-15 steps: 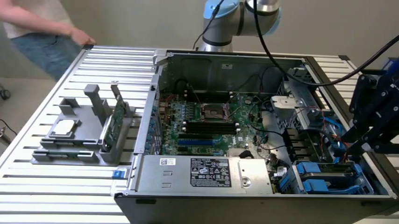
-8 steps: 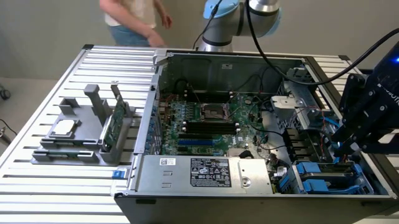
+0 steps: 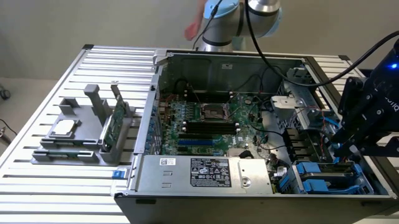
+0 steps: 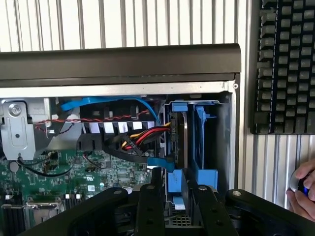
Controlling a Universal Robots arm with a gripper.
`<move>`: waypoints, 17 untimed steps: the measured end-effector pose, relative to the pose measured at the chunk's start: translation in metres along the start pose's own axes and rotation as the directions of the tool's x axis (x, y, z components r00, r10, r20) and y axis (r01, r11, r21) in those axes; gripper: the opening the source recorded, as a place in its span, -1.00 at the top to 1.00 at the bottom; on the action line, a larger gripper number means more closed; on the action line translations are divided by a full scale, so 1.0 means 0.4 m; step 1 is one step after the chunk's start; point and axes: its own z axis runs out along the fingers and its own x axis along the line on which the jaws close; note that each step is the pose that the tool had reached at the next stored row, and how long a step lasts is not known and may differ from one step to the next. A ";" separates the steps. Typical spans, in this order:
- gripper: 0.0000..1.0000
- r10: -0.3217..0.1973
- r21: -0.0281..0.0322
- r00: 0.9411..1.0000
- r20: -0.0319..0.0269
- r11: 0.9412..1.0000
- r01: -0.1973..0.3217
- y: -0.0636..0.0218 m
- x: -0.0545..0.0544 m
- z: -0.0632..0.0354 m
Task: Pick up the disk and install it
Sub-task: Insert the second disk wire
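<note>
Above seated disk [image 4: 181,142], parted empty end effector [image 4: 178,204].

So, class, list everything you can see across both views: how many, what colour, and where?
table: one, pale, slatted, under everything
case: one, grey, side open, on the table
motherboard: one, green, inside the case
power supply: one, silver, along the case's near edge
disk: one, blue-framed, edge-on in the drive bay
cables: several, red, yellow, black and blue, beside the bay
fixture: one, grey, on the table at the exterior view's left
chip: one, silver, on the fixture
card: one, green, upright in the fixture
keyboard: one, black, on the table beside the case
hand: one, a person's, near the keyboard
arm: one, silver and blue, behind the case
gripper: one, black, at the drive bay
</note>
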 end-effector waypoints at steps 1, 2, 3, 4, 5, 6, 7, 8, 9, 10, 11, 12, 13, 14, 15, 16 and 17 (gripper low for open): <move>0.39 0.000 -0.003 1.000 -0.001 1.000 0.000 0.000 0.000 0.002; 0.39 0.000 -0.006 1.000 -0.003 1.000 0.000 0.000 0.000 0.004; 0.39 0.000 -0.008 1.000 -0.004 1.000 0.000 0.000 0.000 0.006; 0.39 -0.001 -0.012 1.000 -0.006 1.000 0.000 0.000 -0.001 0.009; 0.39 -0.001 -0.014 1.000 -0.008 1.000 0.001 -0.001 -0.001 0.011; 0.39 -0.001 -0.017 1.000 -0.010 1.000 0.001 -0.001 -0.001 0.013; 0.39 -0.001 -0.019 1.000 -0.012 1.000 0.001 -0.002 -0.001 0.015; 0.39 -0.001 -0.020 1.000 -0.015 1.000 0.001 -0.002 -0.002 0.017; 0.39 -0.001 -0.021 1.000 -0.019 1.000 0.001 -0.002 -0.002 0.018; 0.39 -0.001 -0.021 1.000 -0.023 1.000 0.001 -0.002 -0.002 0.020; 0.39 -0.001 -0.022 1.000 -0.027 1.000 0.001 -0.003 -0.003 0.022; 0.39 -0.001 -0.022 1.000 -0.031 1.000 0.001 -0.003 -0.004 0.024; 0.39 -0.001 -0.022 0.999 -0.035 1.000 0.001 -0.003 -0.005 0.025; 0.39 -0.001 -0.022 0.999 -0.038 1.000 0.001 -0.004 -0.006 0.026; 0.43 -0.001 -0.022 0.999 -0.041 1.000 0.001 -0.004 -0.007 0.028; 0.43 -0.001 -0.022 0.999 -0.045 1.000 0.000 -0.004 -0.008 0.029; 0.56 -0.002 -0.022 0.999 -0.049 1.000 0.000 -0.004 -0.009 0.030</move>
